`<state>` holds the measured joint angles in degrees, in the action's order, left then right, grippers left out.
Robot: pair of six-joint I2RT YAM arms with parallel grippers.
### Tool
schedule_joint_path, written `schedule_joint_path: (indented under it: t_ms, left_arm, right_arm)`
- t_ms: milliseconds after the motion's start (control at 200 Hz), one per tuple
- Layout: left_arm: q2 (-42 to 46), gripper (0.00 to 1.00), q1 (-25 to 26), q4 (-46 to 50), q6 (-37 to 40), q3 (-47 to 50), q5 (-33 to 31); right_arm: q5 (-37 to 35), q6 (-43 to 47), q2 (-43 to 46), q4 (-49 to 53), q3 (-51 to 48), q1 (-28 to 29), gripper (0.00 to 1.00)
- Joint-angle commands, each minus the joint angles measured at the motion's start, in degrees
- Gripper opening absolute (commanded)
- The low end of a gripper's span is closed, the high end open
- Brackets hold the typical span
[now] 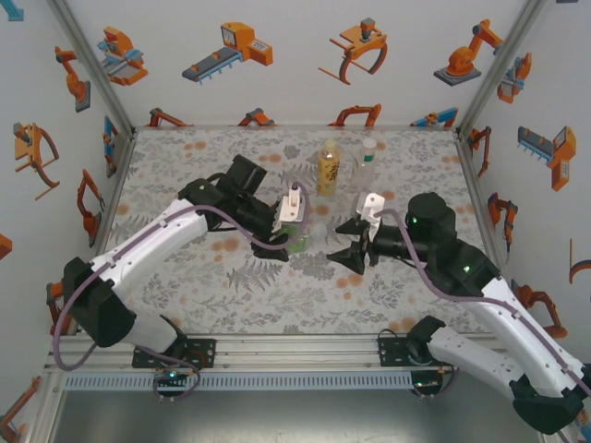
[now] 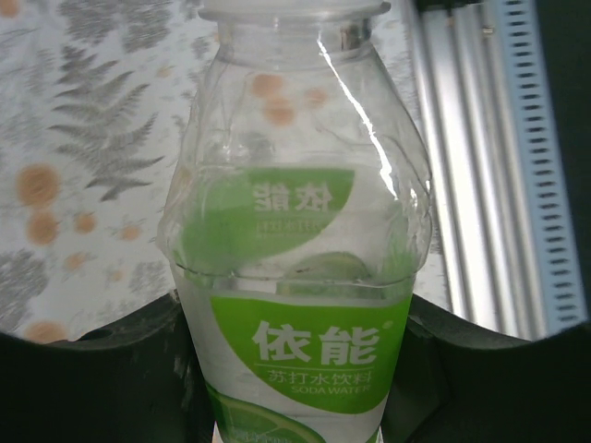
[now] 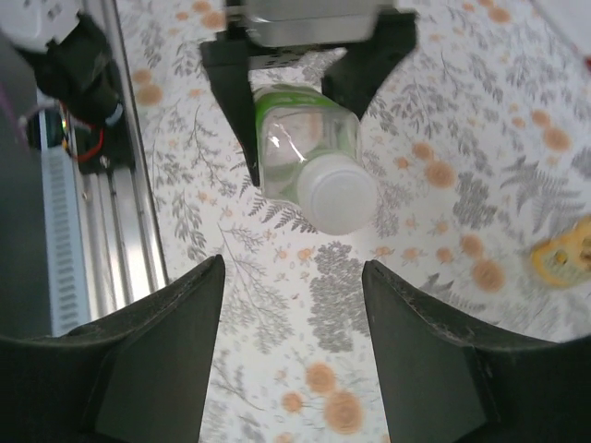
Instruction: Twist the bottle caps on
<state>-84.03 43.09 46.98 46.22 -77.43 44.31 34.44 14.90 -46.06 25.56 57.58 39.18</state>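
green label [image 2: 309, 355] on bottle [image 2: 295, 138], 依能, SODA WATER

The green bottle [image 3: 305, 148] blocks the way just before the right gripper [image 1: 340, 243], with a small gap between. The yellow bottle [image 1: 328, 168] and the clear bottle [image 1: 368, 157] crowd the far edge; the near table [image 1: 277, 305] is free.

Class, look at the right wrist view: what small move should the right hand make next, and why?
Probably ease the right hand forward until its open fingers straddle the white cap. The left hand grips the green-labelled bottle, the cap sits on its neck, and the right fingers stand apart, short of it, empty. How tight the cap is cannot be told.
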Motion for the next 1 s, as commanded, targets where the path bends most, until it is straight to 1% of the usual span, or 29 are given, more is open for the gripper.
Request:
schedule_joint_path:
  t_ms: [0,120,195,330,706,991]
  left_arm:
    - [-2.72,0.0,-0.34,13.58,6.74,-3.53,10.71]
    - [-5.4,0.0,-0.33,19.42,10.54,-5.95,13.14]
    - [-6.37,0.0,-0.34,21.31,11.79,-6.66,14.12]
    - [-6.48,0.0,-0.29,21.96,12.32,-6.7,14.57]
    - [-6.49,0.0,0.63,22.5,13.03,-6.42,14.31]
    - [-6.5,0.0,0.72,22.81,13.45,-6.53,14.4]
  right_arm:
    - [6.41,15.17,-1.0,5.51,4.11,-0.16,0.57]
    - [6.99,18.03,-2.53,7.39,6.14,-0.18,0.57]
    - [9.02,18.65,-3.36,6.72,6.55,-0.16,0.57]
    - [13.17,18.76,-5.16,5.38,6.99,-0.16,0.56]
    - [17.14,18.94,-7.62,2.98,7.63,-0.16,0.47]
    - [20.97,19.03,-8.67,2.39,7.67,-0.16,0.44]
